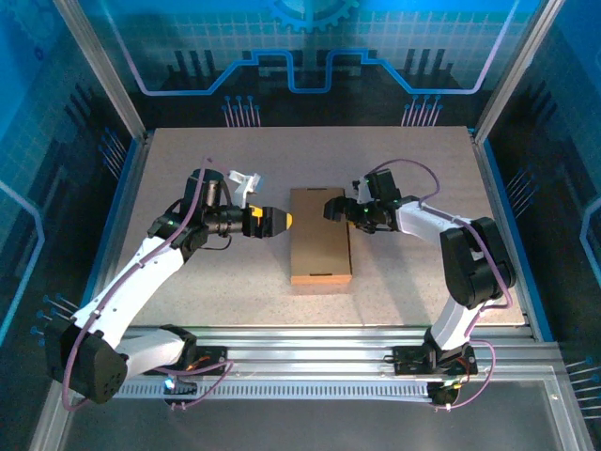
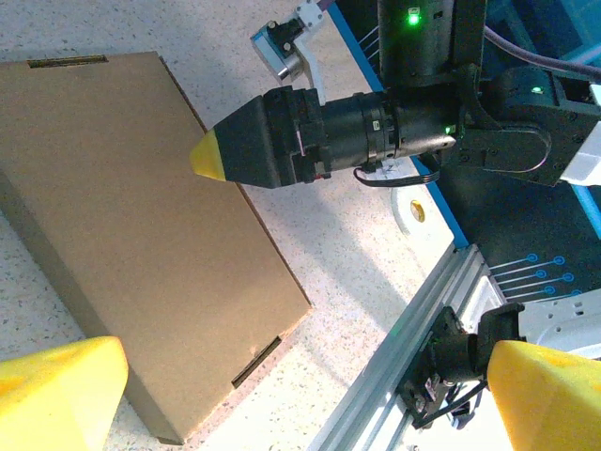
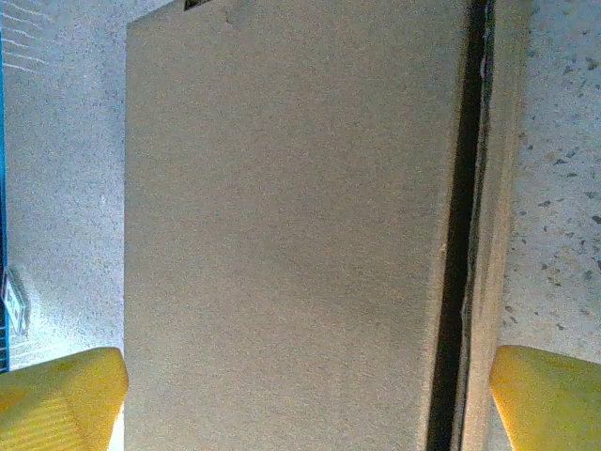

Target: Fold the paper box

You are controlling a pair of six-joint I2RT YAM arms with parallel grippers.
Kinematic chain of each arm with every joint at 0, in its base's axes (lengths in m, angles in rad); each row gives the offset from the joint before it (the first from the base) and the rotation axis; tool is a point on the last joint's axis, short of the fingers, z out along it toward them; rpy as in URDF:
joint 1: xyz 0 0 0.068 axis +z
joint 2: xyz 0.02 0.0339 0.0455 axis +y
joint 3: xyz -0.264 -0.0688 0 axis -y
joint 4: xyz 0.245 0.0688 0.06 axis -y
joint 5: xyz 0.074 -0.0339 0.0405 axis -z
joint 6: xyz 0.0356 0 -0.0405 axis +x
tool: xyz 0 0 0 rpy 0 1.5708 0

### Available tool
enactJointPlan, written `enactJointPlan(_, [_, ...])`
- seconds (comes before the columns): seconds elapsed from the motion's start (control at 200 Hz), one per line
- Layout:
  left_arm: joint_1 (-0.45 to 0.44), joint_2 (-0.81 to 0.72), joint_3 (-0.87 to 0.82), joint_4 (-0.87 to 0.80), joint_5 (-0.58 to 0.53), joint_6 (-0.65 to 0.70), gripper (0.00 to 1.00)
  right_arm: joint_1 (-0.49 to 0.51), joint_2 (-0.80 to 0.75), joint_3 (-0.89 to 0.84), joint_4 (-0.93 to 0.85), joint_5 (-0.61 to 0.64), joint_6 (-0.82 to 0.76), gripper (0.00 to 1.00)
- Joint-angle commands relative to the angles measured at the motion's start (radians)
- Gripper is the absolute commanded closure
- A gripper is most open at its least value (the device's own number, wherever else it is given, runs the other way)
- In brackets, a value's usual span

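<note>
Closed paper box (image 1: 319,249) lying flat at the centre of the table (image 1: 188,160) (long axis running away from the arm bases). Left gripper (image 1: 280,221), fingers spread wide and empty, just beside its left edge; right gripper (image 1: 331,207), likewise spread and empty, at its far right edge.

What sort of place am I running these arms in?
Most likely a lab or demo robot cell: a speckled table edged with aluminium rails, blue circuit-pattern wall panels around it, and the paper box lying flat in the middle.
</note>
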Motion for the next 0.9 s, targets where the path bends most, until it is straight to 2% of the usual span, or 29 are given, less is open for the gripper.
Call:
enactJointPlan(0.0, [-0.009, 0.002, -0.017, 0.015, -0.013, 0.0, 0.01, -0.007, -0.009, 0.034, -0.014, -0.013, -0.032, 0.0])
enactJointPlan(0.185, [-0.009, 0.004, -0.015, 0.014, -0.017, 0.0, 0.01, -0.006, -0.007, 0.036, -0.007, -0.022, -0.039, 0.0])
enactJointPlan(0.435, [-0.009, 0.004, -0.012, 0.007, -0.044, 0.002, 0.01, -0.011, -0.04, 0.029, -0.036, 0.034, -0.07, 0.0])
enactJointPlan(0.555, [-0.008, -0.005, -0.009, -0.001, -0.107, -0.006, 0.01, -0.026, -0.094, 0.012, -0.048, 0.067, -0.1, 0.0])
enactJointPlan(0.776, [-0.005, 0.009, 0.035, -0.052, -0.287, 0.008, 0.01, -0.046, -0.231, -0.021, -0.062, 0.103, -0.173, 0.0])
enactJointPlan(0.841, [0.009, 0.0, 0.028, -0.051, -0.343, 0.014, 0.01, -0.045, -0.276, -0.031, -0.064, 0.123, -0.202, 0.0])
enactJointPlan(0.896, [0.037, -0.005, 0.018, -0.046, -0.348, 0.013, 0.0, -0.046, -0.316, -0.052, -0.06, 0.147, -0.226, 0.0])
